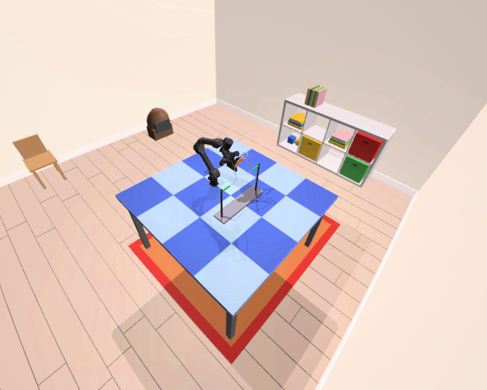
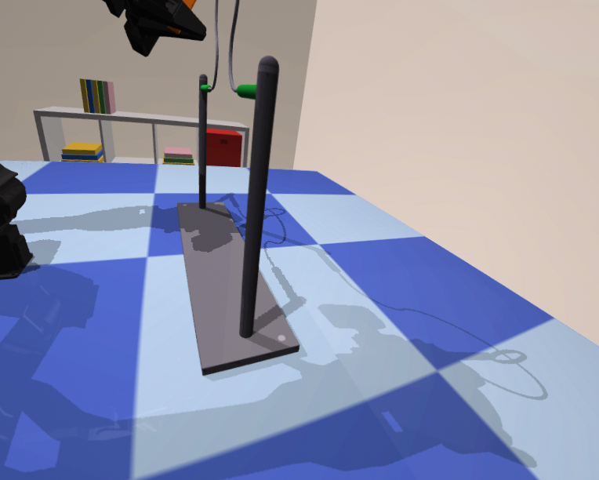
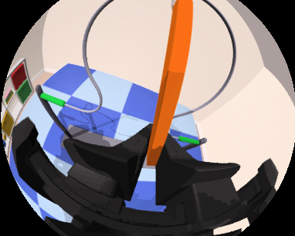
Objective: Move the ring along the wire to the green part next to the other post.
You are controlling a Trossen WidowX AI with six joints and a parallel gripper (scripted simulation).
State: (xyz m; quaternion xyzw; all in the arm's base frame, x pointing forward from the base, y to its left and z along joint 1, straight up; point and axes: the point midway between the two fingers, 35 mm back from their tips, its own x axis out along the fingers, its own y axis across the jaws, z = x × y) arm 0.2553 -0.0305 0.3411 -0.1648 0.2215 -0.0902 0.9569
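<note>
My gripper (image 1: pixel 235 166) (image 2: pixel 187 26) (image 3: pixel 154 128) is shut on the orange handle (image 1: pixel 238 162) (image 3: pixel 175 58), high above the base plate. The ring (image 1: pixel 244 151) shows small at the handle's upper end, by the top of the grey wire (image 2: pixel 216 40) (image 3: pixel 84 50). It looks threaded by the wire, but the gap is too small to tell. The ring is outside the exterior view and cut off in the wrist view. One green part (image 1: pixel 255 167) (image 2: pixel 205 88) (image 3: pixel 52 99) is at the shelf-side post; the other green part (image 1: pixel 226 188) (image 2: pixel 247 91) (image 3: pixel 189 139) is at the opposite post.
The shelf-side post (image 1: pixel 257 178) (image 2: pixel 202 140) and the opposite post (image 1: pixel 221 202) (image 2: pixel 257 200) stand upright on the grey base plate (image 1: pixel 231 209) (image 2: pixel 219 300). The arm's base (image 1: pixel 213 179) stands beside it on the checkered table (image 1: pixel 231 280). A shelf (image 1: pixel 341 115) is beyond the table.
</note>
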